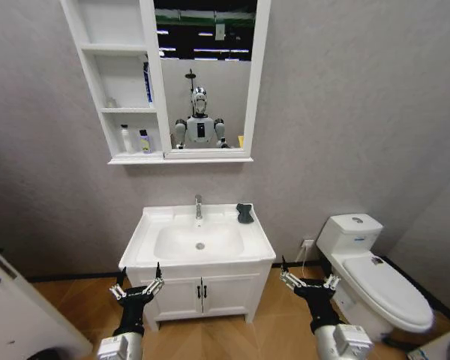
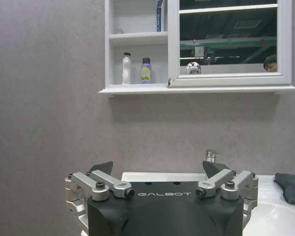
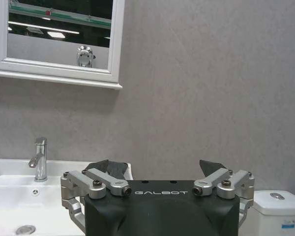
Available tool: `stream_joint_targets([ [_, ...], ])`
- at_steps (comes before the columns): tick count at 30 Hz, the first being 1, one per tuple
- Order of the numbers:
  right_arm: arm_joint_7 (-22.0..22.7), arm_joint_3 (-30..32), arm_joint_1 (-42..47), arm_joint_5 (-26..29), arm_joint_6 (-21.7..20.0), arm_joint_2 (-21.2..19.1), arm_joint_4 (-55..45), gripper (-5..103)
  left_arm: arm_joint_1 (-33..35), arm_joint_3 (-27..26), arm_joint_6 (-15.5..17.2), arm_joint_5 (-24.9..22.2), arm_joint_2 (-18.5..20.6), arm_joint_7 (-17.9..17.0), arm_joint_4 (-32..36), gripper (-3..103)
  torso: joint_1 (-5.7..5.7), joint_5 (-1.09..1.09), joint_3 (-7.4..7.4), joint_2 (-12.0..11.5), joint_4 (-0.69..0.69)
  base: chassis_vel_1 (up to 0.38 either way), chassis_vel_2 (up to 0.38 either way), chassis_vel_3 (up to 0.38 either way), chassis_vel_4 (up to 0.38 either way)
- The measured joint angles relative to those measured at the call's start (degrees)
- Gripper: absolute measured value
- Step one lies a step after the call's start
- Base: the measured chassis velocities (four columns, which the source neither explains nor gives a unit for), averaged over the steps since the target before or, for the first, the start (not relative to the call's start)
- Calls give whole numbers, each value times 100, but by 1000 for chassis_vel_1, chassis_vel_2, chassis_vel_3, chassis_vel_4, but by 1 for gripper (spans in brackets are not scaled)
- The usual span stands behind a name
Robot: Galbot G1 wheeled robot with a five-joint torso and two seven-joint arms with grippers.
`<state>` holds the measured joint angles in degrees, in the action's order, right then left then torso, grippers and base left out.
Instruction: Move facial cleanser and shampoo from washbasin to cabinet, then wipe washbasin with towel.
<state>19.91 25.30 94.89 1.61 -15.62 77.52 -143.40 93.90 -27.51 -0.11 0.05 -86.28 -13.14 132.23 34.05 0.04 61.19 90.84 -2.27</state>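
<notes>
A grey, faintly textured wall backs a small bathroom with a wood-grain floor. High on it hangs the white wall-mounted cabinet (image 1: pixel 120 82) with three open niches beside a tall framed mirror; below stands the white rectangular ceramic washbasin (image 1: pixel 197 241), smooth and glossy, with a chrome tap (image 1: pixel 199 206). A white toilet (image 1: pixel 371 281) sits to its right.

In the lowest niche stand a white bottle (image 1: pixel 125 139) and a purple bottle with a yellow label (image 1: pixel 144 141), so the moving step looks done and wiping remains. The small dark grey folded towel (image 1: pixel 244 213), soft and crumpled, lies on the basin's back right corner.

The left gripper (image 1: pixel 138 283) and the right gripper (image 1: pixel 309 279) hover low before the vanity, fingers spread, holding nothing. Next, one must reach over the rim and pinch the towel.
</notes>
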Motion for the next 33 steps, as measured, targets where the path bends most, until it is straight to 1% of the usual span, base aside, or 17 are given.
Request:
stream_joint_targets([
  [2, -6, -15, 5, -1, -4, 1, 2, 100, 15, -2, 0, 1, -3, 4, 27, 100, 0, -3, 0, 0, -3, 335, -406, -329, 412],
  [3, -7, -21, 19, -3, -3, 3, 2, 100, 27, -4, -1, 5, -12, 1, 47, 100, -1, -11, -1, 1, -2, 308, -395, -325, 414],
  [4, -8, -24, 44, -5, -1, 3, 5, 100, 37, 0, -2, 16, -25, 1, 63, 100, -1, -1, 0, 1, -1, 329, -395, -329, 383],
  [6, -8, -24, 76, -16, 14, 5, 6, 100, 52, 10, -4, 27, -36, 1, 78, 100, 2, 0, 1, -1, -1, 331, -382, -329, 383],
  [7, -8, -25, 108, -42, 52, 10, 6, 100, 67, 23, -5, 41, -41, 1, 87, 100, 1, -10, -1, 0, -4, 333, -401, -305, 382],
  [8, -8, -25, 108, -42, 52, 10, 6, 100, 67, 23, -5, 41, -41, 1, 87, 100, 1, -10, -1, 0, -4, 333, -401, -305, 382],
  [11, -12, -18, 143, -93, 109, 13, 9, 100, 89, 48, -11, 62, -53, 9, 117, 100, 2, 3, 1, -1, -1, 329, -382, -307, 383],
  [13, -27, -24, 163, -111, 128, 18, 9, 100, 99, 41, -13, 64, -55, 1, 132, 100, 1, -12, -1, 0, -3, 294, -419, -308, 394],
  [16, -147, -27, 185, -158, 236, 25, 11, 100, 125, 35, -21, 64, -56, 3, 168, 100, 3, 3, 1, -2, -1, 348, -378, -325, 367],
  [18, -381, -2, 211, -282, 396, 34, 11, 100, 177, 16, -54, 60, -55, 2, 196, 100, -1, -13, -1, 1, -3, 288, -368, -278, 355],
  [19, -381, -2, 211, -282, 396, 34, 11, 100, 177, 16, -54, 60, -55, 2, 196, 100, -1, -13, -1, 1, -3, 276, -368, -278, 343],
  [20, -442, 1, 211, -296, 433, 36, 12, 100, 207, 8, -79, 56, -53, -2, 212, 100, -2, 2, 0, 0, -1, 276, -248, -239, 343],
  [21, -463, 3, 213, -301, 453, 37, 13, 100, 231, 6, -99, 50, -52, -5, 229, 100, -4, 2, -1, 3, -5, 232, -248, -223, 213],
  [22, -503, 7, 222, -321, 475, 36, 12, 100, 261, -8, -125, 42, -50, -18, 242, 100, -5, -7, -2, 4, 0, 141, -178, -223, 159],
  [24, -513, 13, 237, -366, 478, 28, 13, 100, 290, -26, -146, 39, -48, -38, 258, 100, -5, -9, -2, 3, 4, 141, -41, -170, 159],
  [26, -509, 28, 260, -441, 474, 19, 13, 100, 334, -19, -166, 34, -47, -40, 295, 100, -4, -2, -1, 3, -5, 18, 44, -87, 48],
  [33, -499, 32, 261, -459, 465, 16, 15, 100, 386, -17, -174, 34, -55, -46, 364, 100, 7, -3, 2, -3, 1, -49, 30, 37, -23],
])
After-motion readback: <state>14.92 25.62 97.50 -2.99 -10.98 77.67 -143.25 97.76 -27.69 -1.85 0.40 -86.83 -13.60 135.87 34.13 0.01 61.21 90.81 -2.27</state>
